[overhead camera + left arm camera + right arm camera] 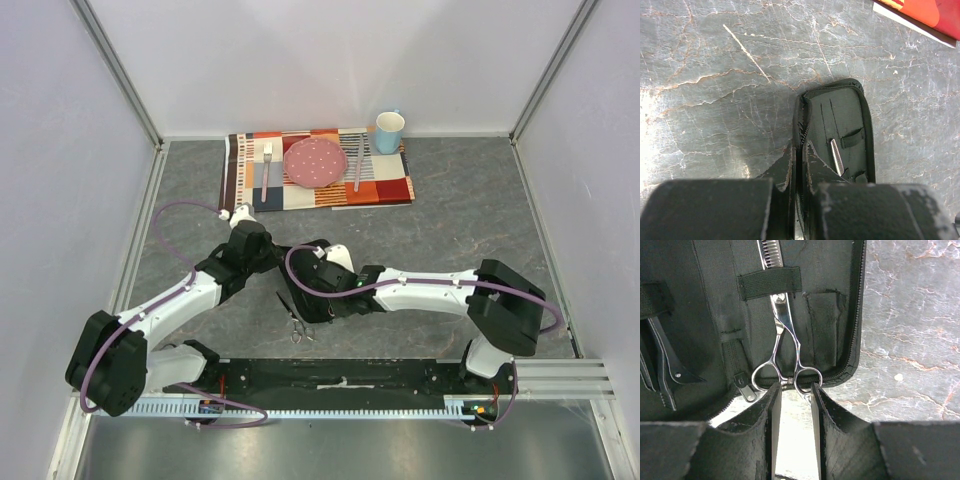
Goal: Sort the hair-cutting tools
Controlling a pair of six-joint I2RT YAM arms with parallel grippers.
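While the table carries the open case, the left gripper pinches its zip edge, likely to steady it. The right gripper holds its fingers part-spread astride the ring handles of the scissors, strapped inside; grip unclear.
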